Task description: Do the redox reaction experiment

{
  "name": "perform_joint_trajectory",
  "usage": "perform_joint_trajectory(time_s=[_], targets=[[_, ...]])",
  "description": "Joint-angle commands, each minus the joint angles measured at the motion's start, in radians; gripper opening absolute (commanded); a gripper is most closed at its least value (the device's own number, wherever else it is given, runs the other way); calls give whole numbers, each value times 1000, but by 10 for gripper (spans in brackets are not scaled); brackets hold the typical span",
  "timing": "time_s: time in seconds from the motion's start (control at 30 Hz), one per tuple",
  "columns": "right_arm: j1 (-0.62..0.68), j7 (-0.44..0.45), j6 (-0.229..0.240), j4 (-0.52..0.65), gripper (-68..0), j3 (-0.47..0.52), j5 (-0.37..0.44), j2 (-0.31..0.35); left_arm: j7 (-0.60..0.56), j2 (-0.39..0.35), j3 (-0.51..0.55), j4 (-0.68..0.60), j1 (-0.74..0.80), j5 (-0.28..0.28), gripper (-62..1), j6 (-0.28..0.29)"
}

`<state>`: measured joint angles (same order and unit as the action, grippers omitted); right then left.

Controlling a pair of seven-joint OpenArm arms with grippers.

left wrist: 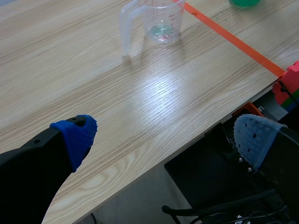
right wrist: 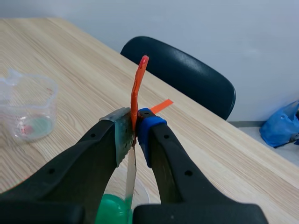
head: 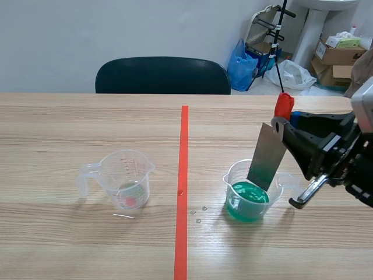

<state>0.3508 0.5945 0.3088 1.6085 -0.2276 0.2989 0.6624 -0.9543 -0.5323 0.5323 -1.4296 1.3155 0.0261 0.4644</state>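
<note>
Scene view: your strip (head: 268,154) stands tilted but near upright, its lower end down inside the green cup (head: 247,201), right of the tape (head: 183,186). Your right gripper (head: 281,125) is clamped on its upper end, just under the red cap (head: 284,105). The strip's long axis runs from the fingers down into the cup, so I'd say any lift or dip wants to follow that line. Your left gripper (left wrist: 166,137) is spread wide and holding nothing, back at the table (left wrist: 140,102) edge, with the clear cup (head: 125,181) well ahead of it.
</note>
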Motion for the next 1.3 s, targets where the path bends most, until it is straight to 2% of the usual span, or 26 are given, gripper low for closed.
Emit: perform_joint_trajectory(time_s=[0.0, 0.2, 0.4, 0.63, 0.87, 0.93, 1.13, 1.27], targets=[[11, 18, 0, 33, -656, 21, 8, 26, -14, 3, 1, -11, 1, 6, 14, 2], [61, 18, 7, 110, -656, 70, 11, 54, -14, 3, 1, -11, 1, 6, 14, 2], [94, 17, 7, 183, -656, 93, 59, 117, -14, 3, 1, -11, 1, 6, 14, 2], [99, -12, 7, 233, -656, 117, 182, 204, -14, 3, 1, -11, 1, 6, 14, 2], [99, -16, 9, 250, -656, 144, 264, 268, -14, 3, 1, -11, 1, 6, 14, 2], [99, -21, 32, 250, -656, 151, 282, 280, -14, 3, 1, -11, 1, 6, 14, 2], [99, -28, 44, 250, -656, 156, 301, 299, -14, 3, 1, -11, 1, 6, 14, 2], [102, -34, 72, 250, -656, 158, 301, 299, -14, 3, 1, -11, 1, 6, 14, 2]])
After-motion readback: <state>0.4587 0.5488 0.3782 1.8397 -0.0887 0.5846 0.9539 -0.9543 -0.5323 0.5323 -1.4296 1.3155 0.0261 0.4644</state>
